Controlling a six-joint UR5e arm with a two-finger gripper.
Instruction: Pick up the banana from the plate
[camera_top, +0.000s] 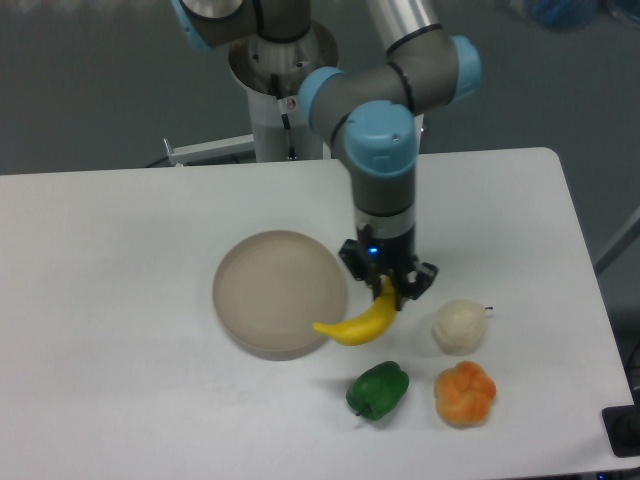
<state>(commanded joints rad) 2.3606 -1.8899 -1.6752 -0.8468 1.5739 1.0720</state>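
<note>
We noted the gripper (388, 287) pinching the banana (358, 322) by its upper end at frame centre, the fruit apparently lifted, its left tip overlapping the right rim of the plate (280, 292).

Yellow banana (358, 323) overhanging beige plate (270, 290) rim.

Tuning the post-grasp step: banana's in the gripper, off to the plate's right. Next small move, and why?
Probably a short move sideways. The gripper is shut on the banana's upper end; its free tip hangs well above the plate rim, with the green pepper and white toy close by, so sideways travel clears them.
</note>
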